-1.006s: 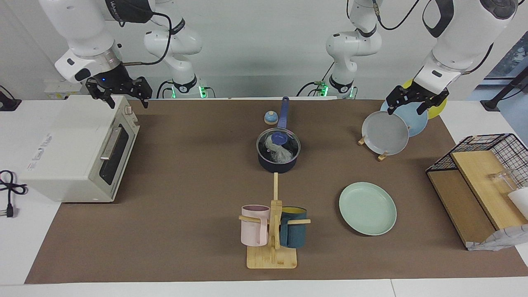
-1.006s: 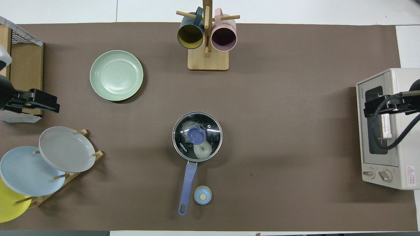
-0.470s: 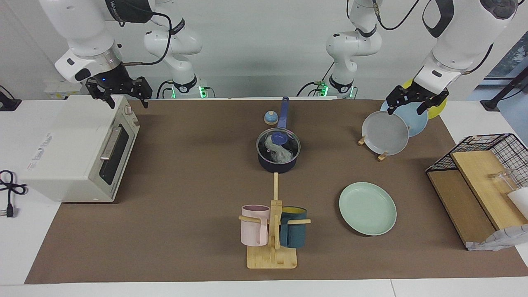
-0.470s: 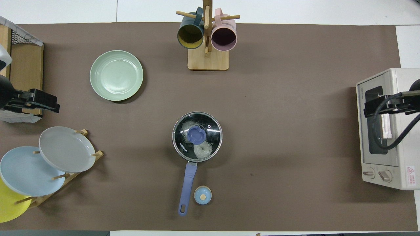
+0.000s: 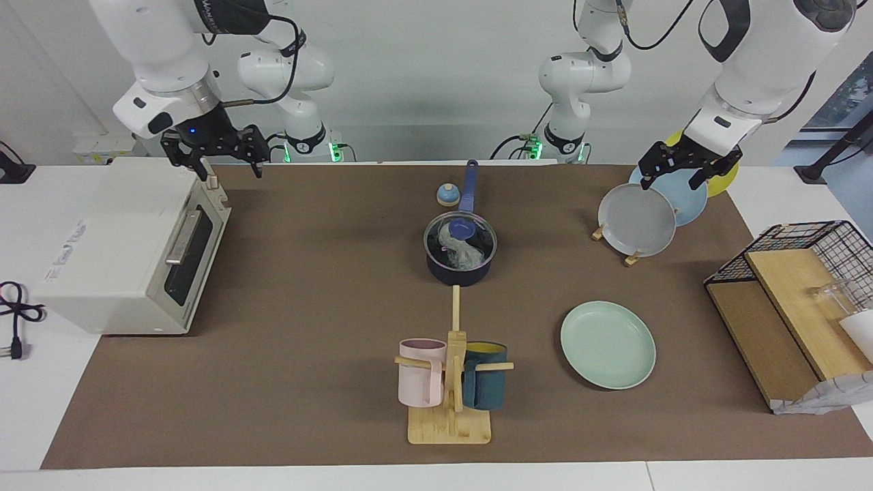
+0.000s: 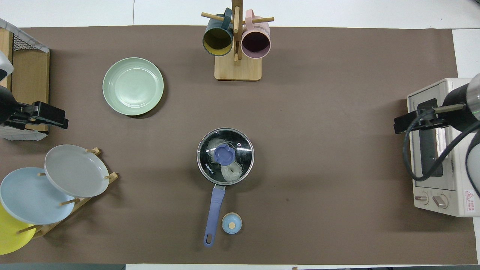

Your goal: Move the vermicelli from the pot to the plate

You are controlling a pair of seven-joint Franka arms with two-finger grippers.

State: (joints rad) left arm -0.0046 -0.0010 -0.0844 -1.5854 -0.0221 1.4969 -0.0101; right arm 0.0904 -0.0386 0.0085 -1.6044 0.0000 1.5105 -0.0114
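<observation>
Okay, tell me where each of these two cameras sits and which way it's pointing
Facing view: high across the table, looking at both arms; right gripper over the toaster oven, left gripper over the plate rack.
Overhead view: above the robots' end, looking steeply down; only the grippers show.
Shared: lidded pot, plate, half a turn apart.

The vermicelli [image 6: 229,170] lies in the lidded pot [image 6: 225,156]; the plate [image 6: 133,86] sits farther from the robots.

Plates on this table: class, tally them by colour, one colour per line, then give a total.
Mint-green plate: 1
Grey plate: 1
Light blue plate: 1
Yellow plate: 1
Total: 4
</observation>
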